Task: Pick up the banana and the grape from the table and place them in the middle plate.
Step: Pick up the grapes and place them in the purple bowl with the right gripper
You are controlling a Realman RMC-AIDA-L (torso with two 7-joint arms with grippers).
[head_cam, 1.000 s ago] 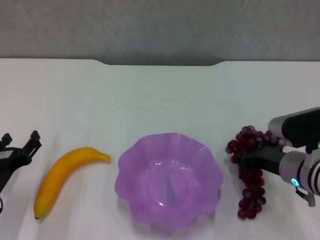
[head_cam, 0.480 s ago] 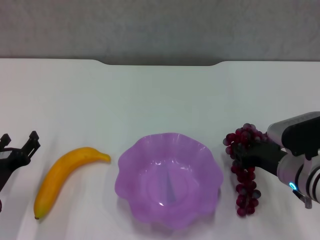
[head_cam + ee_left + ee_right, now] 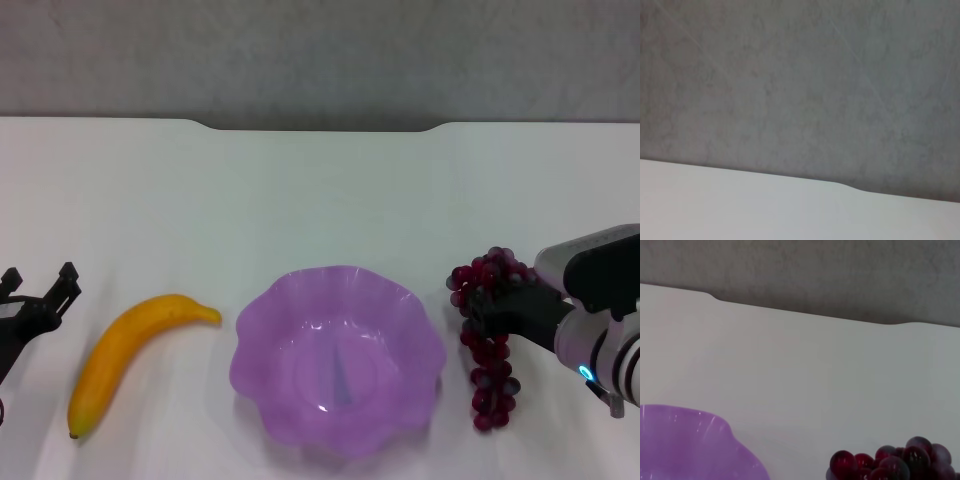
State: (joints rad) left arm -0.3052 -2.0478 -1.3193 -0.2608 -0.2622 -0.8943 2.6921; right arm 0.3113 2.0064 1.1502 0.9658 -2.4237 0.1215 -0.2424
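Grape (image 3: 487,345), a long bunch of dark red-purple berries, has barely moved beside the translucent purple scalloped middle plate (image 3: 260,325) over the last second, its tail now resting at the plate's 3 o'clock. So the lift does not look under way. Right gripper (image 3: 492,312), at the bunch's 3 o'clock, pinches its upper part. The smooth yellow banana (image 3: 125,352) lies untouched at the plate's 9 o'clock, the spread left gripper (image 3: 38,292) beyond it.

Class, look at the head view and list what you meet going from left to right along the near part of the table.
Left gripper → banana → middle plate → grape → right gripper, gripping the grape bunch from its right.
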